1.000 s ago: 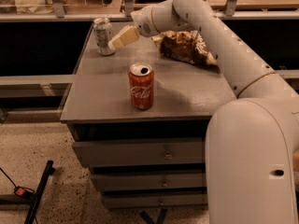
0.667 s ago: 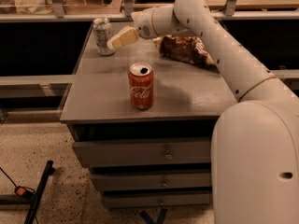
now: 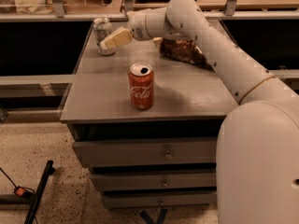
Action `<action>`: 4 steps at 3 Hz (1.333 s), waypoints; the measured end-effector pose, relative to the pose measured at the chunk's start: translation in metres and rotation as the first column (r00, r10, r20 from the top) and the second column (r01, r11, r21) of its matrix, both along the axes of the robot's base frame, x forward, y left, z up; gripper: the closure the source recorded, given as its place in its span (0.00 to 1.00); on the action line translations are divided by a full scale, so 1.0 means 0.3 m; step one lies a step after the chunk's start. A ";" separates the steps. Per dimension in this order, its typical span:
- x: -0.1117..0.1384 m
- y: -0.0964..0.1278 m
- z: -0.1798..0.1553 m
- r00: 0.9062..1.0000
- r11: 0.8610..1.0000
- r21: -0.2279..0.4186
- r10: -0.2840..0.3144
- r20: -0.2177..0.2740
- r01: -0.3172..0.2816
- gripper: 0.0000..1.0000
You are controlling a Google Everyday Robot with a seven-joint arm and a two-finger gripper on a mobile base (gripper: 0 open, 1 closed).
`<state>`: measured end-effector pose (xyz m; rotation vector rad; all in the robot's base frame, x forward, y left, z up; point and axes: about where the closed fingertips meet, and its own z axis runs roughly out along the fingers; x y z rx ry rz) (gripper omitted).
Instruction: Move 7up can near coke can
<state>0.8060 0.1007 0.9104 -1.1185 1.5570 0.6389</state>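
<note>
Item 1. Floor point(image 3: 70, 195): speckled, open in front of the cabinet. A black stand leg point(image 3: 39, 192) lies at the left with a thin cable beside it.

Item 2. Robot body point(image 3: 259, 167): white, fills the near right corner, just beside the cabinet's right edge.

Item 3. Drawers point(image 3: 163, 153): three in a stack under the top, all pushed in; contents hidden.

Item 4. Cabinet top point(image 3: 196, 94): grey and flat. The front edge runs bare on both sides of item 5, and the left and right front areas are open.

Item 5. Coke can point(image 3: 141, 87): red, upright, near the front edge and about midway across. Its tab hole shows; contents not visible.

Item 6. Brown bag point(image 3: 182, 51): crumpled, at the far right, partly behind the arm point(image 3: 219, 50).

Item 7. 7up can point(image 3: 102, 31): silvery, upright, at the far left corner, close to the left and back edges and well apart from item 5.

Item 8. Gripper point(image 3: 106, 42): cream, reaches in from the right and overlaps the 7up can's right side. Whether it is spread or pinching the can cannot be told.

Item 9. Rail point(image 3: 56, 17): runs along behind the back edge.
</note>
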 end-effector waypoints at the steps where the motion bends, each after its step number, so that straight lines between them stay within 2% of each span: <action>1: 0.008 0.039 -0.006 1.000 1.000 -0.009 -0.002 -0.001 0.002 0.00; 2: 0.019 0.073 -0.029 1.000 1.000 -0.008 0.018 -0.021 -0.018 0.00; 3: 0.023 0.109 -0.043 0.999 0.999 -0.011 0.045 -0.028 -0.045 0.18; 4: 0.026 0.126 -0.057 0.998 0.998 -0.008 0.058 -0.038 -0.058 0.41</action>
